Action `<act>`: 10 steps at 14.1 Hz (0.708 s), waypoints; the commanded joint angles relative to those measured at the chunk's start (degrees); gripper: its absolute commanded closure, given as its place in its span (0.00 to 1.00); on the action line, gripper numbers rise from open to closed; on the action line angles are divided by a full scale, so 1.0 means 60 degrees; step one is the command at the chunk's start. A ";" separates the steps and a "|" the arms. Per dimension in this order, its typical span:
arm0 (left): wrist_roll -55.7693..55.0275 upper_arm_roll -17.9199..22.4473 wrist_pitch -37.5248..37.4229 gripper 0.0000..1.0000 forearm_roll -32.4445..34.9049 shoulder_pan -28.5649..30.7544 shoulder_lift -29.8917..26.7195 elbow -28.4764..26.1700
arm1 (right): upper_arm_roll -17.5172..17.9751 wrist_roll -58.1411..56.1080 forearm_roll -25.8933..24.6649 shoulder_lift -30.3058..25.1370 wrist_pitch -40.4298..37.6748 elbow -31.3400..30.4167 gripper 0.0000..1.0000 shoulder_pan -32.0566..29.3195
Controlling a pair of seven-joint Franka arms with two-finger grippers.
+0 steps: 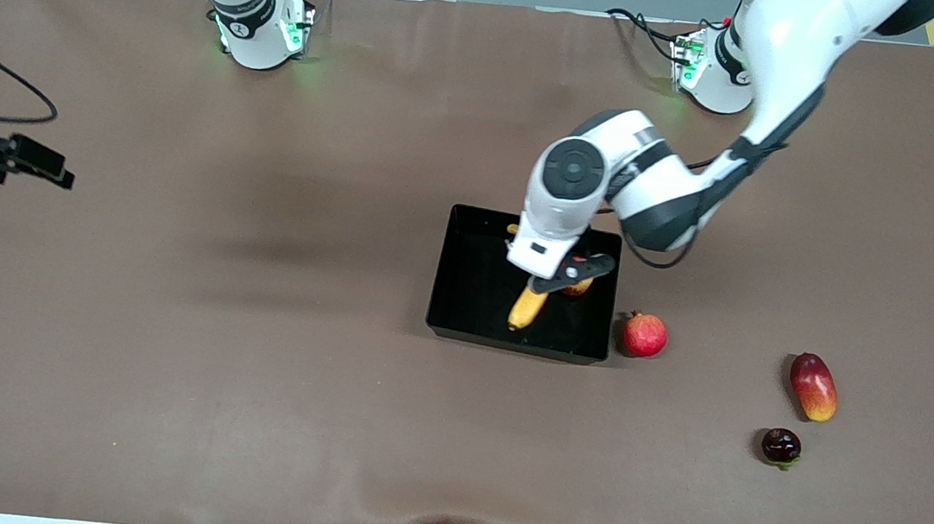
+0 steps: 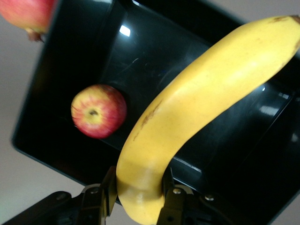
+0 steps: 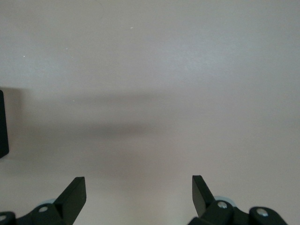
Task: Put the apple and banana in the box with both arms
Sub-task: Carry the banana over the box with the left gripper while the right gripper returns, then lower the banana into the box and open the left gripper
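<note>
The black box (image 1: 473, 284) sits mid-table. My left gripper (image 1: 550, 278) is over it, shut on the yellow banana (image 1: 528, 307), whose free end points down into the box. In the left wrist view the fingers (image 2: 108, 187) clamp one end of the banana (image 2: 201, 103). The apple (image 1: 579, 288), red with yellow patches, lies in the box (image 2: 56, 84) beside the banana, partly hidden by the gripper. It shows whole in the left wrist view (image 2: 98, 111). My right gripper (image 1: 52, 166) hangs open and empty over bare table at the right arm's end (image 3: 138, 192).
A pinkish-red fruit with a crown nub (image 1: 643, 334) lies just outside the box toward the left arm's end, also in the left wrist view (image 2: 26, 14). A red-yellow mango (image 1: 813, 386) and a small dark fruit (image 1: 781, 446) lie farther toward that end.
</note>
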 commanded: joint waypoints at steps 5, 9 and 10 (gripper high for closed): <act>0.0124 0.0602 0.0740 1.00 0.1385 -0.1088 0.1151 0.0466 | 0.0203 0.0172 -0.0488 -0.1231 0.0133 -0.1006 0.00 -0.0080; 0.0124 0.0777 0.1225 1.00 0.2031 -0.1483 0.1898 0.0582 | 0.0218 0.0157 -0.0488 -0.1304 0.0075 -0.0992 0.00 -0.0051; 0.0124 0.0894 0.1357 0.89 0.2076 -0.1585 0.2001 0.0597 | 0.0218 0.0157 -0.0488 -0.1305 0.0060 -0.0992 0.00 0.0007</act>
